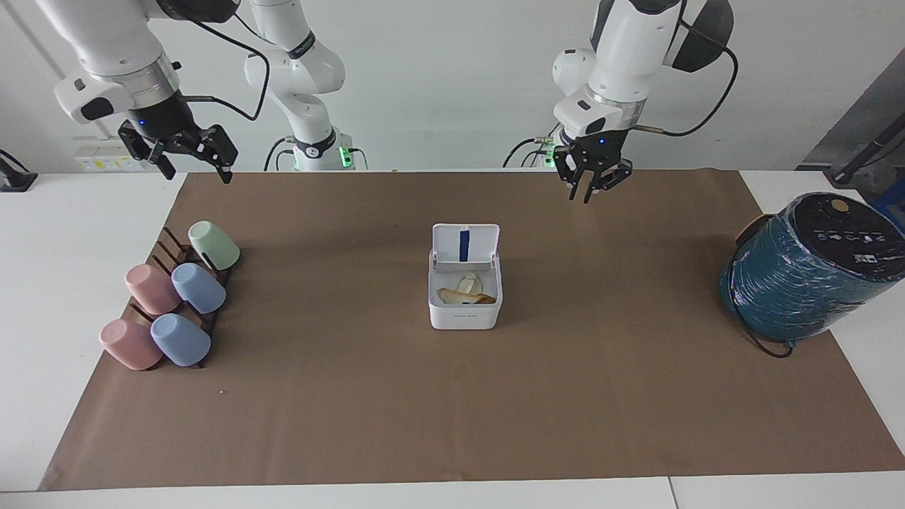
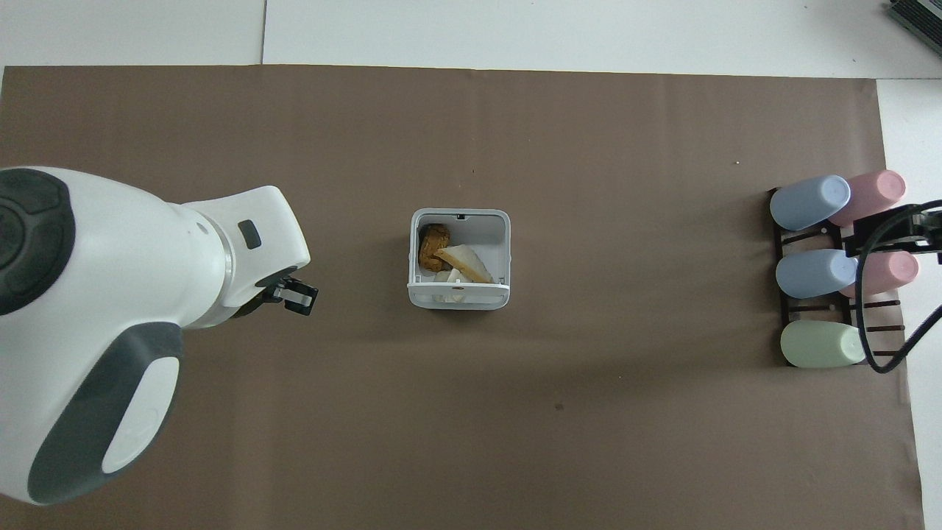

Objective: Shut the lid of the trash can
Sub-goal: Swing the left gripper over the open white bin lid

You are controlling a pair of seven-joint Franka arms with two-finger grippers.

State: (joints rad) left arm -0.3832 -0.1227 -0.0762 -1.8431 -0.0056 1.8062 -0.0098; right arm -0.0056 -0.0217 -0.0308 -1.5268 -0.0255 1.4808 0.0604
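Seen in the facing view only: lid (image 1: 465, 244) standing upright at the edge of the trash can (image 1: 464, 305) nearer the robots, blue strip on its underside showing. From overhead, reduced to a thin white bar (image 2: 458, 285) across the trash can (image 2: 459, 221), its underside hidden. Trash can at the middle of the brown-papered surface (image 1: 452, 424), open, with scraps inside: a brown lump and pale wedges plain from overhead, only partly seen in the facing view over the front wall. Faint grey text on the front wall, too small to read.

Left gripper (image 1: 591, 185) up in the air over bare paper, toward the left arm's end from the trash can, touching nothing. Fingers close together and pointing down in the facing view; whether fully pressed together, cannot tell. Overhead, mostly buried under the arm's white wrist housing, only a dark tip (image 2: 297, 296) poking out.

Right gripper (image 1: 192, 164) hanging over the surface's edge near the cup rack (image 1: 173, 268), fingers spread, holding nothing; that arm waiting. Overhead, just a dark piece and a cable at the frame's edge (image 2: 894, 234), cutting across the pink cups.

Teal wrapped cylinder (image 1: 806, 267) at the left arm's end in the facing view; out of sight overhead, under the arm. Five cups lying tilted on the rack: green, two blue, two pink.
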